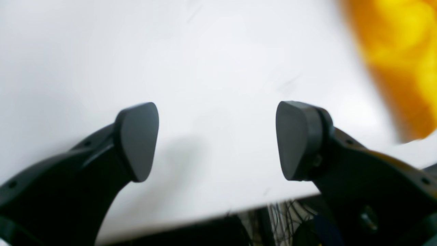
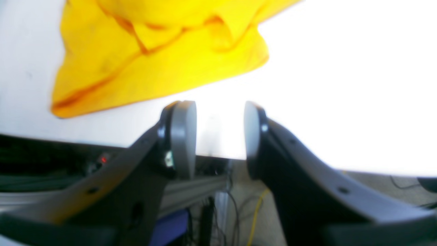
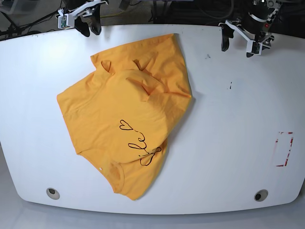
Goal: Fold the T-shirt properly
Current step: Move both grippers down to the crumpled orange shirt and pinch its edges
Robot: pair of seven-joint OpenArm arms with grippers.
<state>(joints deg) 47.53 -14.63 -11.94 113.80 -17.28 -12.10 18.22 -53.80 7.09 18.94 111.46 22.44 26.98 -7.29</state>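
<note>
The orange-yellow T-shirt [image 3: 126,119] lies crumpled and askew on the white table [image 3: 228,143], left of centre, with black cursive lettering and a small heart outline facing up. Its blurred edge shows at the top right of the left wrist view [image 1: 399,61] and across the top of the right wrist view [image 2: 153,54]. My left gripper [image 1: 217,141] [image 3: 237,45] hovers open over bare table at the far right edge, apart from the shirt. My right gripper [image 2: 220,136] [image 3: 89,27] hangs open at the far left edge, just short of the shirt's hem, holding nothing.
A red rectangular outline [image 3: 284,149] is marked on the table's right side. Small dark marks [image 3: 231,86] dot the surface near my left gripper. Round holes [image 3: 260,195] [image 3: 53,192] sit at the front corners. Cables and frame parts lie beyond the far edge [image 2: 211,191].
</note>
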